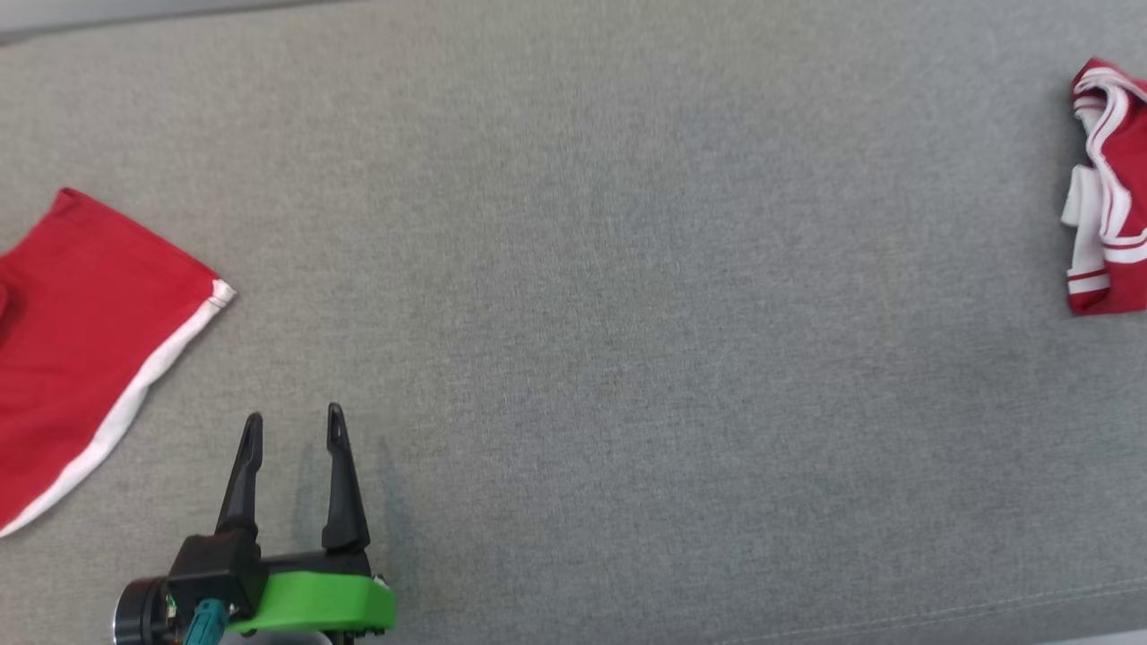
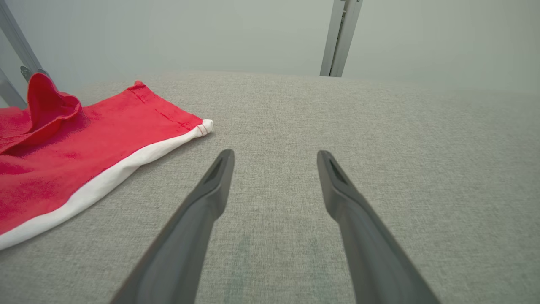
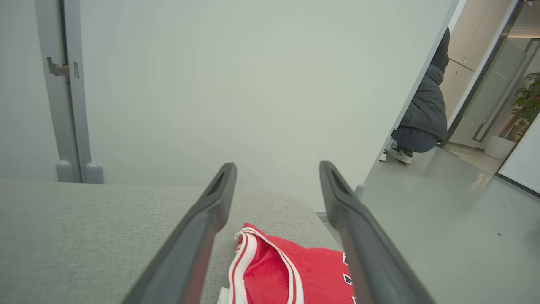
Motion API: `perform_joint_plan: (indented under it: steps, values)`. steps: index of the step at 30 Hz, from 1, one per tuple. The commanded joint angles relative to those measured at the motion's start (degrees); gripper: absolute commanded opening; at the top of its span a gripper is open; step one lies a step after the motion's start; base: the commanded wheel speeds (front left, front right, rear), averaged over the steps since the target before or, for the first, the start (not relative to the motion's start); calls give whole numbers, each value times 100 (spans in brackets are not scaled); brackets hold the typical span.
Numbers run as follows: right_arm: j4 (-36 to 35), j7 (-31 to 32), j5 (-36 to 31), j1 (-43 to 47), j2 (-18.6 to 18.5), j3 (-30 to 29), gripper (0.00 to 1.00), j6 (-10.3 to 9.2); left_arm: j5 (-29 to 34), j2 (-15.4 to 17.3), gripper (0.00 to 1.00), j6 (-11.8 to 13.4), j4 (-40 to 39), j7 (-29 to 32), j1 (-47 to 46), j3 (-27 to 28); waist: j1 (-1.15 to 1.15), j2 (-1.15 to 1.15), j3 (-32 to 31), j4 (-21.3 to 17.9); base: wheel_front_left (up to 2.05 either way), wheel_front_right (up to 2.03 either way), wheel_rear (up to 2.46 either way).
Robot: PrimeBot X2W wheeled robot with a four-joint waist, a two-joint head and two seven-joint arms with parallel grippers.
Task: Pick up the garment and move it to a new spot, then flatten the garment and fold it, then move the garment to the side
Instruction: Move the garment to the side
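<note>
We take the unfolded red garment at the left edge of the grey table (image 1: 627,269) to be the piece to pick up, and the coming move turns on that. The folded garment at the right edge lies well apart from the left gripper (image 1: 295,417), across the whole width of the table, while in the right wrist view it sits just below and between the fingers of the right gripper (image 3: 277,166). The left arm is the nearer one to the piece to pick up. The bundle's long axis runs near to far. It is soft red knit, folded up, with white and red striped banding. Both grippers have their jaws spread wide and hold nothing. At the left lies the unfolded red garment (image 1: 81,313) with a smooth white edge band running diagonally, just left of the left gripper. The table cover is a coarse woven cloth.
</note>
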Motion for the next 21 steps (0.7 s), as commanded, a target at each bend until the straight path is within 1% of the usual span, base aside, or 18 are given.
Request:
perform_joint_plan:
  steps: [1, 3, 6, 13, 18, 21]
  values:
    - [-283, -13, 81, 360, 138, 135, 100, -9, -69, 15, 100, 56, -13, -17, 144, 39, 0, 0, -714, -33, 0, 0, 0]
    - [-694, -13, 125, 889, 384, 367, 100, -9, -99, 14, 100, 97, -29, -17, 259, 73, 0, 0, -918, -59, 0, 0, 0]
    - [-1105, -13, 240, 1558, 617, 684, 100, -10, -85, 13, 100, 89, -51, -17, 381, 100, 0, 0, -1185, -51, 0, 0, 0]
    - [-1311, -14, 533, 3044, 1046, 1370, 100, -10, 0, 14, 100, -20, 42, -18, 636, 140, 0, 0, -1851, 133, 0, 0, 0]
    - [-1411, -15, 580, 3583, 1327, 1318, 100, -9, 46, 13, 100, -82, 156, -17, 720, 106, 0, 0, -2048, 246, 0, 0, 0]
    - [-1423, -15, 453, 3828, 1452, 1338, 100, -9, 58, 14, 100, -117, 222, -17, 727, 89, 0, 0, -2105, 279, 0, 0, 0]
